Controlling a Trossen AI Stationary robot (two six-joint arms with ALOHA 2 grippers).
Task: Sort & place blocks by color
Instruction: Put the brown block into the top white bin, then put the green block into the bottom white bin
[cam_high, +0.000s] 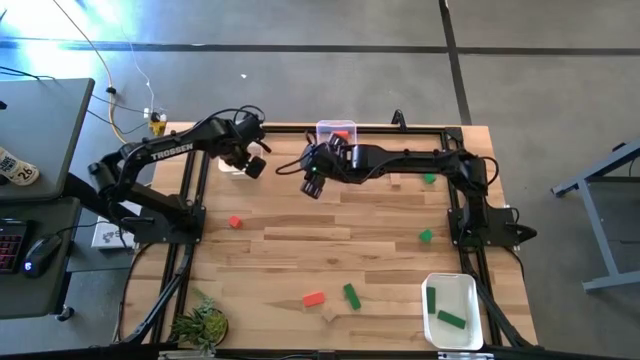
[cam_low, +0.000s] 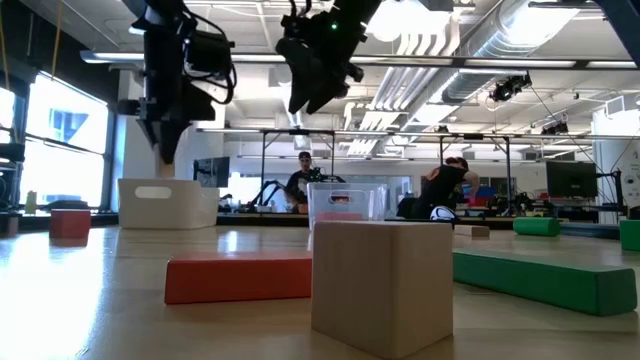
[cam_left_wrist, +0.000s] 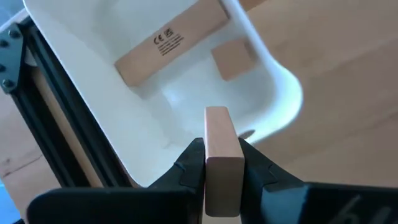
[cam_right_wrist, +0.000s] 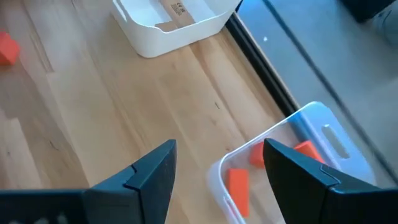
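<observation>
High view: left gripper (cam_high: 252, 160) hung above the white bin (cam_high: 229, 166), apparently; right gripper (cam_high: 314, 181) near the clear bin (cam_high: 336, 130).

Left wrist: pinched a wood block (cam_left_wrist: 222, 158) over two inside.

Right wrist: spread empty beside red blocks (cam_right_wrist: 237, 186).

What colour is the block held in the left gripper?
Pale natural wood: the small rectangular block in the left gripper, clearest in the left wrist view.
</observation>
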